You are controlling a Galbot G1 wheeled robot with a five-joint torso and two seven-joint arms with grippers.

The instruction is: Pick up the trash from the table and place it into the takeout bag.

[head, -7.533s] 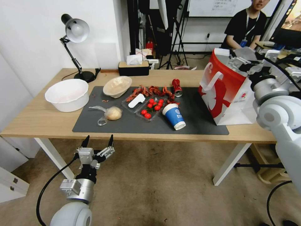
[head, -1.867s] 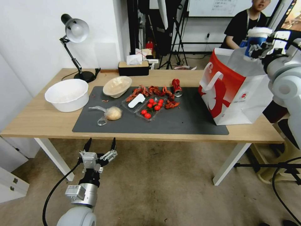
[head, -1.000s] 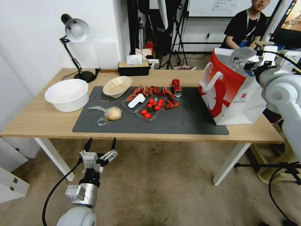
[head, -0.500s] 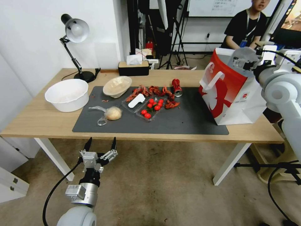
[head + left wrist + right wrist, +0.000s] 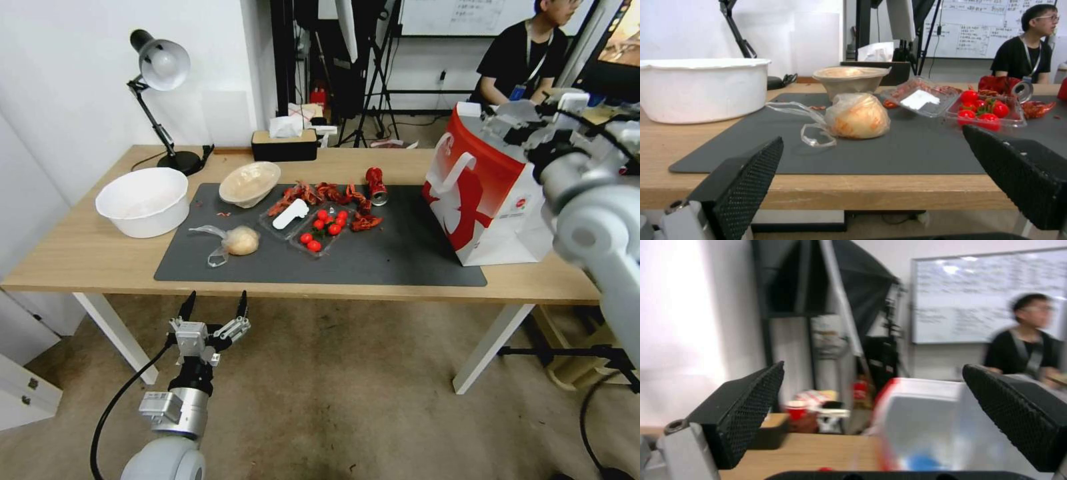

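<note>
The right hand (image 5: 517, 127) is held at the open top of the takeout bag (image 5: 490, 200), fingers spread wide apart and empty; a blue object, blurred, is seen low inside the bag in the right wrist view. The bag stands at the bench's (image 5: 87, 253) right end, overlapping the right edge of the dark mat (image 5: 400, 260). The left hand (image 5: 212, 319) is parked below the bench's front edge, fingers apart, nothing held. On the mat are found the crushed red can (image 5: 375, 185), the beige bowl (image 5: 250, 183) and the clear bag with tan lump (image 5: 237, 241).
</note>
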